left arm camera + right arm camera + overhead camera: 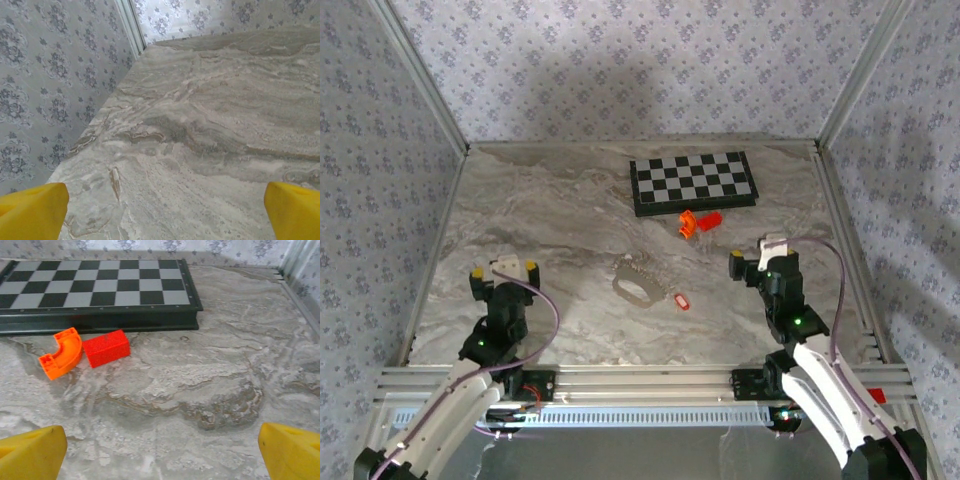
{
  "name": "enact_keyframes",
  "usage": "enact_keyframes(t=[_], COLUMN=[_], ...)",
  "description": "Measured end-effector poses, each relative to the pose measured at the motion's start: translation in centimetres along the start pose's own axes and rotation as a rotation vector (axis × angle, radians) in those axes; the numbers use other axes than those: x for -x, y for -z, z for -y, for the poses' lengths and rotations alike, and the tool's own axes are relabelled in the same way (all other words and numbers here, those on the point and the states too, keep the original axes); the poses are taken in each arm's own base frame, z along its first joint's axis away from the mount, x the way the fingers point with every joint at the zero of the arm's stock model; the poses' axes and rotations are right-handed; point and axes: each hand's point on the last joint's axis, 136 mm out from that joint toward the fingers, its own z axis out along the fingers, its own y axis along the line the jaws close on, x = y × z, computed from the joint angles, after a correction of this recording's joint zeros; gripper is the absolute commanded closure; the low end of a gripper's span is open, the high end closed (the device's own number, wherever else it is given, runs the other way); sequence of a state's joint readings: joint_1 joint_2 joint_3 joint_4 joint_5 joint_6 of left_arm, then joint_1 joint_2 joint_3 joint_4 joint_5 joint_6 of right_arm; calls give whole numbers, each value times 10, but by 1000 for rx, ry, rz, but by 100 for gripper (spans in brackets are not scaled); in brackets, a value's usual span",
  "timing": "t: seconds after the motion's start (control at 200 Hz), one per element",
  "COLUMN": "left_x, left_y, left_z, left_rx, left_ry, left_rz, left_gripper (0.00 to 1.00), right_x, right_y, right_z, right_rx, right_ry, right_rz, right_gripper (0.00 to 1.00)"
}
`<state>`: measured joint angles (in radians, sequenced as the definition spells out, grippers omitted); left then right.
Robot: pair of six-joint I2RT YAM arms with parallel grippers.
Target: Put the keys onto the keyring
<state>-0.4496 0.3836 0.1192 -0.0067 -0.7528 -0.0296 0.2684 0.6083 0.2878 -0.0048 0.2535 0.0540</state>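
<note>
The key with its red tag [681, 301] lies on the worktop [540, 210] near mid-width, toward the near edge, with the keyring [635, 285] just beside it on the left-edge side. A chessboard [692, 182] sits toward the far edge. The left gripper [505, 270] and right gripper [757, 258] are fully open and hold nothing.
</note>
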Motion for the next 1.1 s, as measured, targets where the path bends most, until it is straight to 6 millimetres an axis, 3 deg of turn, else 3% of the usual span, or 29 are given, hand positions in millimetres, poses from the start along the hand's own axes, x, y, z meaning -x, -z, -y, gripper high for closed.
enact_keyframes(t=[0.165, 0.42, 0.645, 0.835, 0.99, 1.104], left_x=[-3, -2, -2, -2, -7, -11], left_y=[-3, -10, -17, -27, -38, -46], left_z=[1, -4, -7, -11, -12, -11], left_rx=[-17, -10, -5, -1, -4, -10], left_ry=[0, 19, 36, 67, 88, 97], left_rz=[-3, -9, -15, -14, -31, -45], left_gripper=[0, 0, 0, 0, 1, 0], right_x=[-3, -37, -32, -41, -46, -39], right_y=[-3, -14, -24, -38, -52, -63], right_z=[11, 20, 20, 20, 28, 35], right_rx=[-58, -120, -134, -147, -181, -206], right_ry=[5, 22, 47, 71, 61, 46], right_rz=[37, -5, 14, -14, -35, -17], right_gripper=[0, 0, 0, 0, 0, 0])
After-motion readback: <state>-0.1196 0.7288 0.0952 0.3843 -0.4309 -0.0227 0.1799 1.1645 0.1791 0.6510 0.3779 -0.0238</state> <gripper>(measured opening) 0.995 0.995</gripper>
